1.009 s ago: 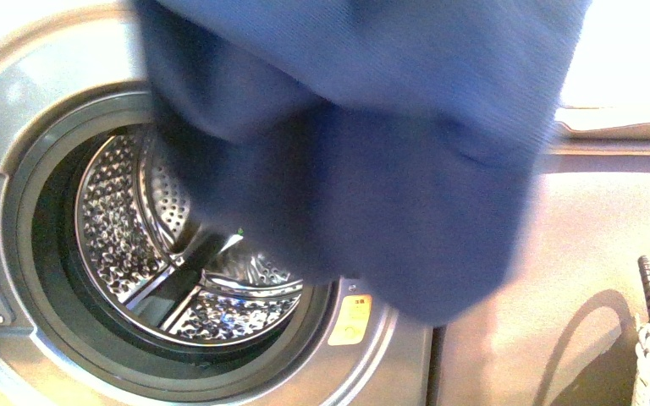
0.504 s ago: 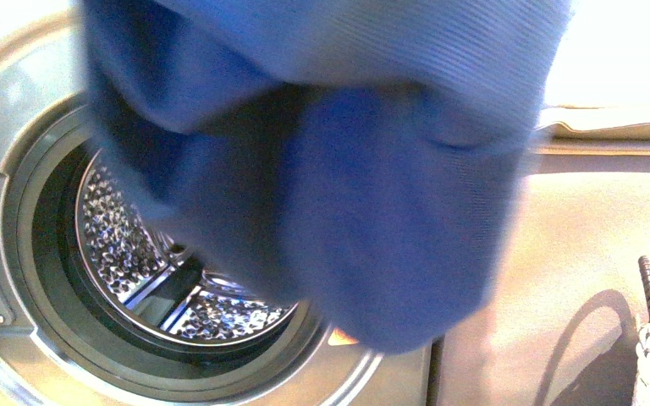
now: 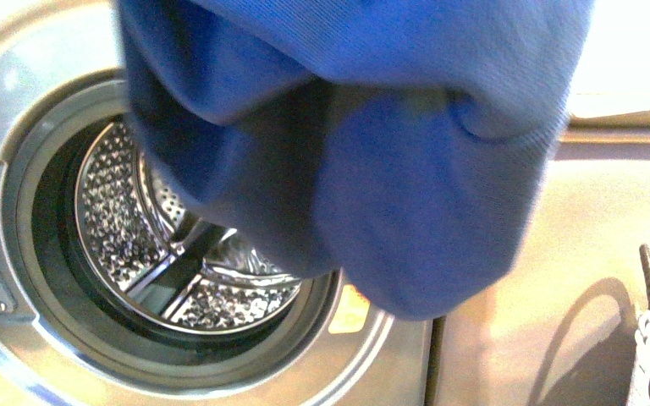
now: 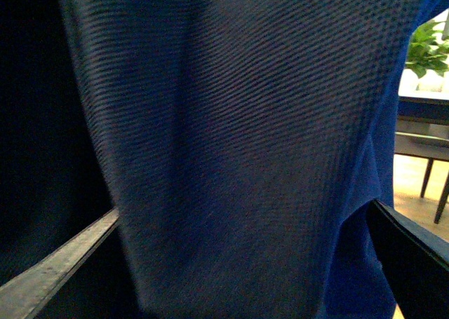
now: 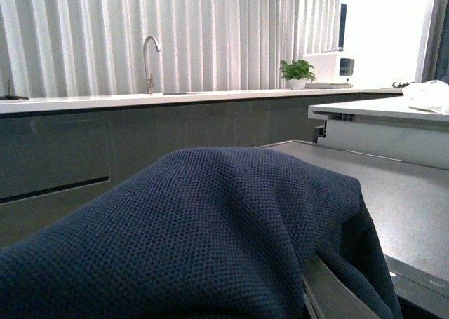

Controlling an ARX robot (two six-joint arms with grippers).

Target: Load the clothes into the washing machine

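**Clothes swing back off the drum mouth, not in yet**

I can't call the grip on either side. On the left wrist camera, two dark fingers (image 4: 59, 266) of the left end effector (image 4: 242, 200) stand well apart. The clothes (image 4: 231, 123) hang between them and hide the tips, so I cannot tell whether it is clenched on the fabric or only carrying it draped. The right wrist camera shows navy knit heaped across the foreground. The right end effector is buried under it, and I cannot tell its state either.

From the body camera, the garment hangs as one big bunched fold in front of the washing machine (image 3: 17, 85), over the upper and right part of the drum mouth. Half a second ago it sat lower and further across the mouth, and it covered nearly all of the orange sticker (image 3: 349, 311) just below and right of the mouth. Now its bottom edge is higher, and it has drifted back off the mouth. More of the perforated drum (image 3: 118, 220) shows again, and so does part of the sticker.

I read this as a swaying load and not real progress. The drum looks empty, and I judge the fabric to be outside the mouth. The swing should settle before I push the fold in through the opening, or the loose lower edge could catch on the door seal.
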